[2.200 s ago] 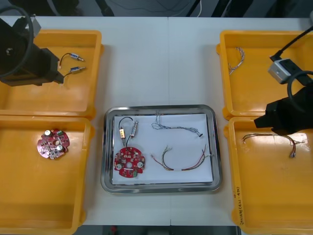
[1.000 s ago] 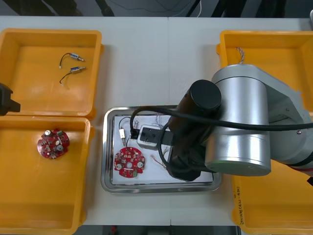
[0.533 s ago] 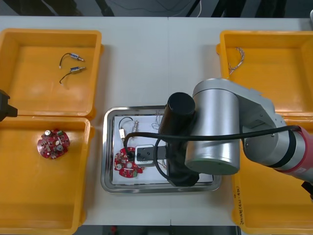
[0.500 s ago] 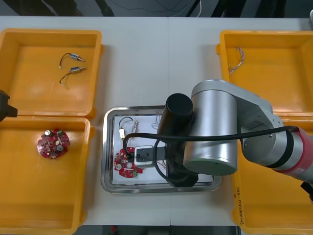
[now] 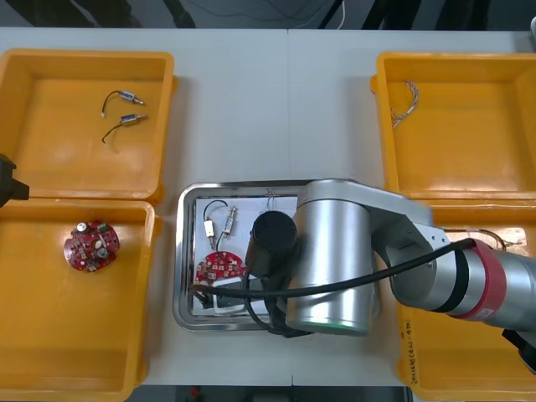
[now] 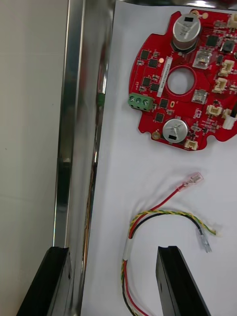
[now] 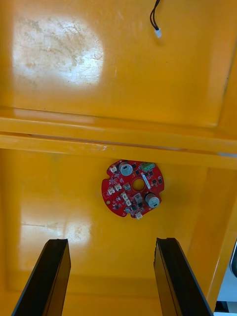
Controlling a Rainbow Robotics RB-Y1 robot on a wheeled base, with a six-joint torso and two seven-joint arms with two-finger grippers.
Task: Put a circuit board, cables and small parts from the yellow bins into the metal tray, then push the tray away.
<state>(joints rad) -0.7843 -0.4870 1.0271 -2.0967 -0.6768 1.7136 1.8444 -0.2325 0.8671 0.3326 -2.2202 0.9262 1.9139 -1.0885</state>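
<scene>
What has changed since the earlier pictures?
The right gripper swung from the near right bin across the metal tray to the middle of its near edge, fingers open, holding nothing. The left gripper drew back from the far left bin toward the left edge. Nothing else moved.

Four yellow bins (image 5: 50, 159), two down each side of the frame; one metal tray (image 5: 182, 251) at lower centre; two round red circuit boards (image 5: 92, 245), one in the lower-left bin, the other board (image 5: 219, 266) in the tray; four small metal parts (image 5: 126, 98), two in the upper-left bin, two in the tray; at least three cables (image 5: 406, 96), one in each right-hand bin, one in the tray.
</scene>
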